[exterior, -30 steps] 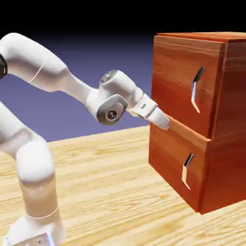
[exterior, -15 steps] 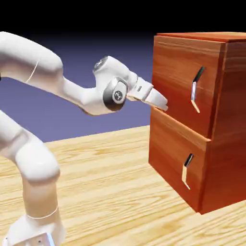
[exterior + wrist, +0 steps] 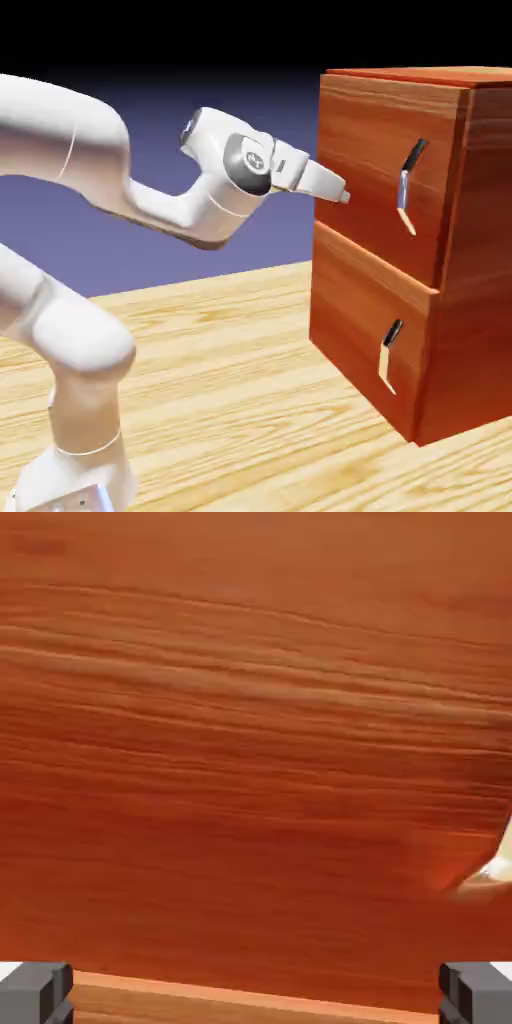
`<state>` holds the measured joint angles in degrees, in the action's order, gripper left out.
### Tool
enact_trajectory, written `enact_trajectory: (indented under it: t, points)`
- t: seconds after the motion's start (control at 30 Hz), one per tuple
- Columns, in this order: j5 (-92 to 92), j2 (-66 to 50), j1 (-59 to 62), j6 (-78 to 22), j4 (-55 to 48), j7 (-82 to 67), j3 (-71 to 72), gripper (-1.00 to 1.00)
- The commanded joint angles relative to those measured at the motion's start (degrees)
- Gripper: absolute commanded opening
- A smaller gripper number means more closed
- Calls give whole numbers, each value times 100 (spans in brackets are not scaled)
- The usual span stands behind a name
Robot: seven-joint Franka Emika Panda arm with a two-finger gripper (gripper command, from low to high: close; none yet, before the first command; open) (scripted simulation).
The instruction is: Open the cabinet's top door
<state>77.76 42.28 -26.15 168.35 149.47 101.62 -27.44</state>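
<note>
The reddish-brown cabinet [image 3: 470,250] stands at the exterior view's right. Its top door [image 3: 370,160] carries a slanted silver-and-black bar handle [image 3: 407,186]. My gripper [image 3: 341,195] hovers right at the top door's left part, left of the handle and at about its height, touching nothing I can make out. In the hand view the door's wood grain [image 3: 250,742] fills the picture, and a pale sliver of the handle [image 3: 490,878] shows at the right edge. The grey fingertips [image 3: 36,992] stand far apart at the bottom corners, so the gripper [image 3: 256,998] is open with nothing between them.
Below the top door sits a shorter panel [image 3: 355,330] with a small handle [image 3: 388,355]. The cabinet rests on a light wooden table [image 3: 220,400]. The white arm's elbow [image 3: 215,190] hangs left of the cabinet.
The gripper has risen from the seam between the two panels to the middle height of the top door. The wrist has stayed the same way up. The jaws have stayed open.
</note>
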Motion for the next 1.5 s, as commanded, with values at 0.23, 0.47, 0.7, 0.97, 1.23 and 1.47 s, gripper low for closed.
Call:
enact_trajectory:
  t: [0.23,0.47,0.7,0.97,1.23,1.47]
  points:
    - [1994,247,-653,-145,-296,1517,-704,0]
    - [3738,463,-1224,-272,-554,2844,-1319,0]
    - [5482,678,-1795,-399,-813,4171,-1935,0]
    - [7476,925,-2448,-544,-1109,5688,-2638,0]
    - [8383,770,-3333,-680,-1687,6381,-3337,0]
    - [8243,545,-3341,-934,-1692,6438,-3287,-100]
